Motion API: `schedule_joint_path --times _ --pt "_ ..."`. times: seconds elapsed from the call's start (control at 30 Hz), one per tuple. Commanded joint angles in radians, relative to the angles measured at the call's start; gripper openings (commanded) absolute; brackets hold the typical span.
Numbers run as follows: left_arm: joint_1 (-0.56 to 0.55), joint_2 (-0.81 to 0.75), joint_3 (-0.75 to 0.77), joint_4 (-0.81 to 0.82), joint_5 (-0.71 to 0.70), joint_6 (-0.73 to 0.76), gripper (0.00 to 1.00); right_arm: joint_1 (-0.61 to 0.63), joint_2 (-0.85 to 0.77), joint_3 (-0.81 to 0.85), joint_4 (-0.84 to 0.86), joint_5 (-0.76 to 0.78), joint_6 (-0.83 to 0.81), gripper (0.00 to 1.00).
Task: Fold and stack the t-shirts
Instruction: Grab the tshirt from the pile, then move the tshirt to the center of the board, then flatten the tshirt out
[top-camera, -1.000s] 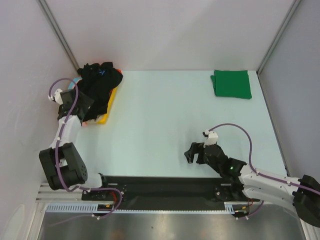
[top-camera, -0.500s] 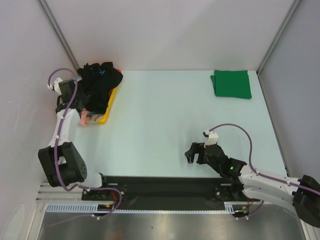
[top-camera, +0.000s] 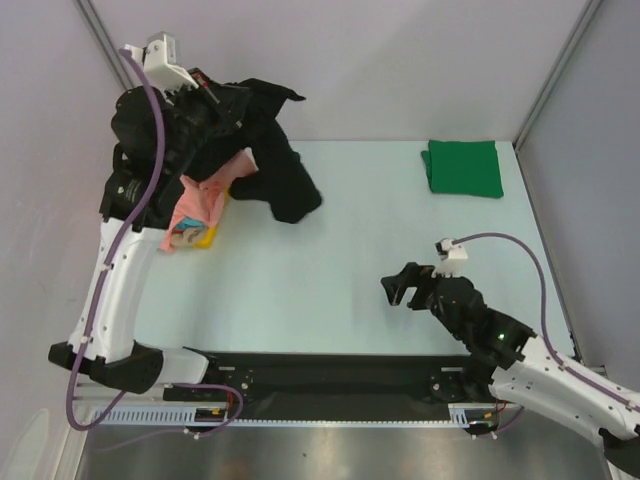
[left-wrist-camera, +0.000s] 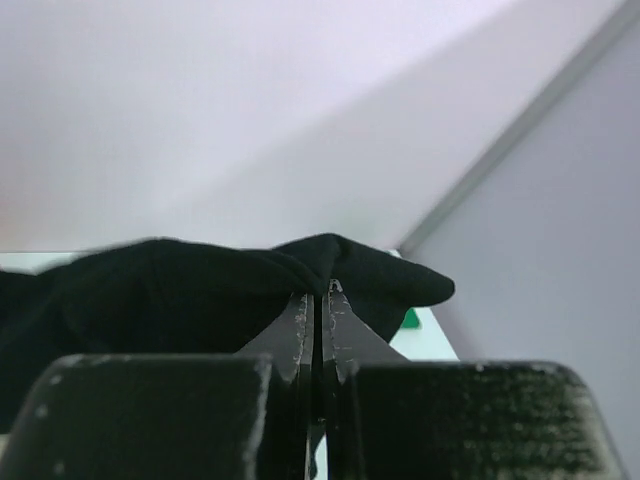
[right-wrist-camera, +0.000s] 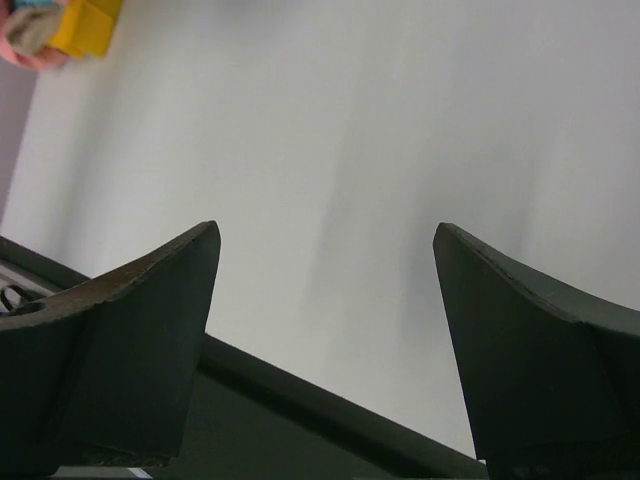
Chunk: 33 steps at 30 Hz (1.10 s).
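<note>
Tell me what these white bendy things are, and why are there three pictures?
They are two robot arms that fold t-shirts. The big picture looks down on the table. The other two come from little cameras on each wrist. The left hand is pinched shut on a black t-shirt, holding it up. The right hand is open and empty. A green t-shirt lies folded at the far right. A pink t-shirt lies heaped in a yellow box on the left.
</note>
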Motion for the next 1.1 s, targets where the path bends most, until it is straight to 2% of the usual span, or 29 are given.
schedule_joint_path --times 0.0,0.07,0.13,0.2,0.23,0.27,0.37,0.47,0.53,0.6,0.7,0.83,0.97,1.0,1.07 --pt "-0.020 -0.014 0.002 -0.021 0.186 -0.025 0.00 -0.009 -0.074 0.093 -0.161 0.109 -0.013 0.92" --pt "-0.035 -0.030 -0.082 -0.021 0.183 -0.036 0.00 -0.010 -0.094 0.126 -0.220 0.141 -0.010 0.93" --pt "-0.037 -0.114 -0.215 0.080 0.186 -0.082 0.01 -0.009 -0.118 0.139 -0.266 0.172 0.001 0.94" --pt "-0.037 -0.190 -0.467 0.173 0.180 -0.149 0.01 -0.012 -0.128 0.140 -0.284 0.169 0.015 0.95" --pt "-0.037 -0.190 -0.468 0.191 0.177 -0.171 0.01 -0.012 -0.128 0.136 -0.284 0.155 0.019 0.96" --pt "-0.038 -0.227 -0.576 0.212 0.181 -0.194 0.01 -0.010 -0.123 0.132 -0.280 0.136 0.024 0.96" --pt "-0.050 -0.258 -0.760 0.309 0.192 -0.283 0.00 -0.012 -0.089 0.095 -0.218 0.033 0.042 0.95" --pt "-0.105 -0.259 -0.855 0.393 0.180 -0.364 0.00 -0.012 -0.043 0.067 -0.171 -0.013 0.064 0.95" --pt "-0.156 -0.256 -0.879 0.448 0.117 -0.415 0.00 -0.012 -0.032 0.072 -0.166 -0.004 0.068 0.95" --pt "-0.251 -0.248 -0.906 0.505 0.053 -0.472 0.00 -0.013 -0.017 0.078 -0.157 -0.003 0.064 0.96" --pt "-0.340 -0.232 -0.913 0.534 -0.039 -0.505 0.00 -0.016 0.054 0.080 -0.116 -0.062 0.061 0.97" --pt "-0.345 -0.221 -0.880 0.464 -0.093 -0.506 0.00 -0.009 0.232 0.032 0.062 -0.237 0.079 0.94" --pt "-0.340 -0.277 -0.914 0.413 -0.145 -0.467 0.01 0.003 0.415 -0.011 0.295 -0.332 0.078 0.90" --pt "-0.337 -0.291 -0.923 0.402 -0.156 -0.464 0.01 0.007 0.502 -0.005 0.370 -0.361 0.071 0.89" --pt "-0.316 -0.334 -0.949 0.378 -0.173 -0.458 0.02 0.016 0.591 0.018 0.424 -0.385 0.065 0.88"
